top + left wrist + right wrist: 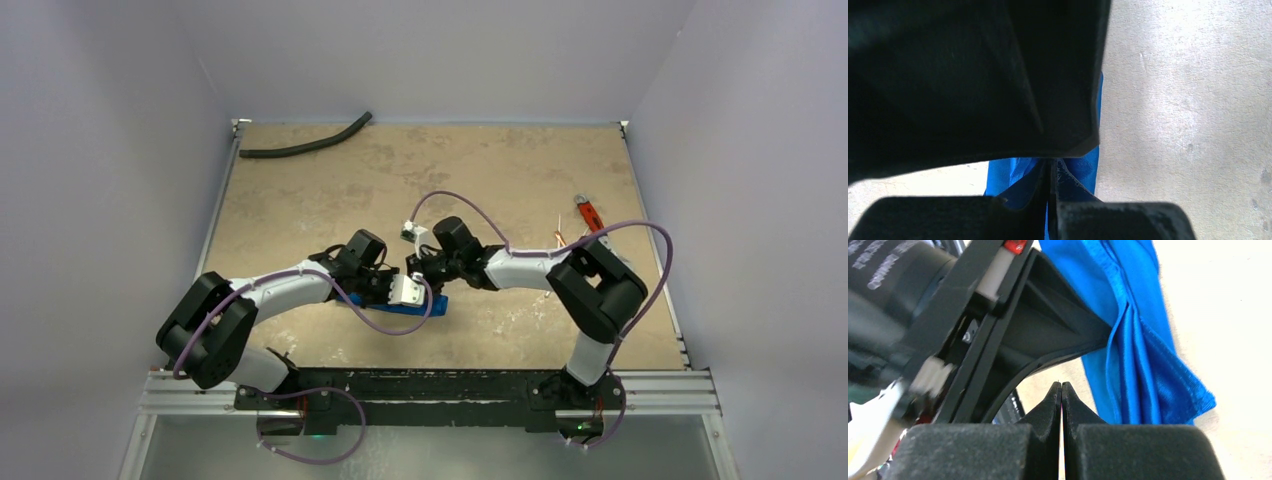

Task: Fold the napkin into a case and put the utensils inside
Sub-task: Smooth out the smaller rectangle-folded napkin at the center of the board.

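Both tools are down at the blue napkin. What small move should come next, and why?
Probably open the right tool and take a free edge of the napkin. It is shut on nothing, just beside the cloth, while the left tool pinches the napkin, which lies bunched and is not yet folded into a case.

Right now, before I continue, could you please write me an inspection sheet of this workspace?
Surface: tan mottled table, paler near the front.
Job's things: blue napkin bunched in folds, not yet a case; utensils lie apart at the right, outside it.
Clutter: black hose at the far left; red-handled wrench beside the utensils.
Grippers: left gripper shut, apparently pinching the napkin; right gripper shut, empty, close beside it.
Cables: purple cables loop over both arms; no snag seen.
Surroundings: pale walls on three sides.
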Controlling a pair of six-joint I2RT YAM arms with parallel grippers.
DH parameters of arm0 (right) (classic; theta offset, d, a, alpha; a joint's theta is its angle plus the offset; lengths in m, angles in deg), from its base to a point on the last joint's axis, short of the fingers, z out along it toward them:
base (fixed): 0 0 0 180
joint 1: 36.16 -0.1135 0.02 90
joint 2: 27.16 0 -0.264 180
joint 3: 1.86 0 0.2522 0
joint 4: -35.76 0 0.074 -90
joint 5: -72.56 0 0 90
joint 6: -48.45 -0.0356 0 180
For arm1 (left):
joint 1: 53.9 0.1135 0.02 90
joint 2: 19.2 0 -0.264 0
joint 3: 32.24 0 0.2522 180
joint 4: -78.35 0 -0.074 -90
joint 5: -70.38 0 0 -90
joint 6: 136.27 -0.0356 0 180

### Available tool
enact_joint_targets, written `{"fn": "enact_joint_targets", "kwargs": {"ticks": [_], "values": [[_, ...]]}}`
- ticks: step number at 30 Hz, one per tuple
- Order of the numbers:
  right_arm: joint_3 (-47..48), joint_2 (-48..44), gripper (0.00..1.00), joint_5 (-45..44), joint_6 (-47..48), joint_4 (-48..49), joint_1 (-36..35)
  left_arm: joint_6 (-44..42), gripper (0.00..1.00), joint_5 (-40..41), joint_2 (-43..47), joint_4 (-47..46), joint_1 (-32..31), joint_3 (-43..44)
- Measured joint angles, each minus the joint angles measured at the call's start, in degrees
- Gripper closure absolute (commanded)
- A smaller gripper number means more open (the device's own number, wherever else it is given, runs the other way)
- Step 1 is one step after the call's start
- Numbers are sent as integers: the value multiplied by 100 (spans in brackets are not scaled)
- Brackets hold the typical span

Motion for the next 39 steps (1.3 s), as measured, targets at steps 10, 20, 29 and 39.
{"fn": "enact_joint_targets", "kwargs": {"ticks": [10,20,29,39], "values": [[529,586,100,-326,271,-415,-13,-4,100,0,2,2,0,-2],[693,1073,100,-240,205,-76,11,-13,100,2,35,24,0,-22],[485,1178,100,-39,98,553,118,205,44,179,111,380,9,280],[533,1091,100,-103,428,273,127,1322,29,632,988,1187,730,1008]]}}
